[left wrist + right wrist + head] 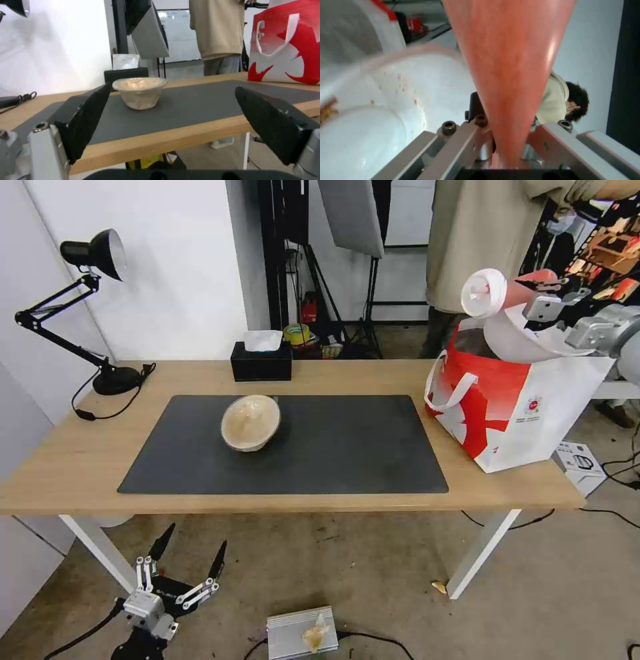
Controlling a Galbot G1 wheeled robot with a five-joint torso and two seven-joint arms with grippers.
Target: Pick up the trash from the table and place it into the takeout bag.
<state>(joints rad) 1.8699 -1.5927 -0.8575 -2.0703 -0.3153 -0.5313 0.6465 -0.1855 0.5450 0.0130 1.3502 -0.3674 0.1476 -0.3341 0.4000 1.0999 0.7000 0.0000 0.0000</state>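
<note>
The red drink cup [506, 75] fills the foreground of the right wrist view, its tapered body running straight out from between the fingers of the right gripper [508, 150], which are clamped on its narrow lower end. In the head view the same gripper [543, 303] holds the cup [513, 290] on its side, white lid toward the robot's left, long axis roughly level, just above the open mouth of the takeout bag [533, 413]. The large white bowl [520, 337] already leans in that opening, directly below the cup, with reddish specks on its wall. Releasing cleanly probably depends on the cup clearing the bowl's rim.

The bag stands on the right end of the table [80, 460].

The beige translucent bowl [251, 422] sits upright on the dark mat [347, 447], well apart from the bag. The left gripper [183, 563] hovers just above table height at the front edge, fingers spread wide, facing that bowl [140, 92]; it is the nearer arm.
</note>
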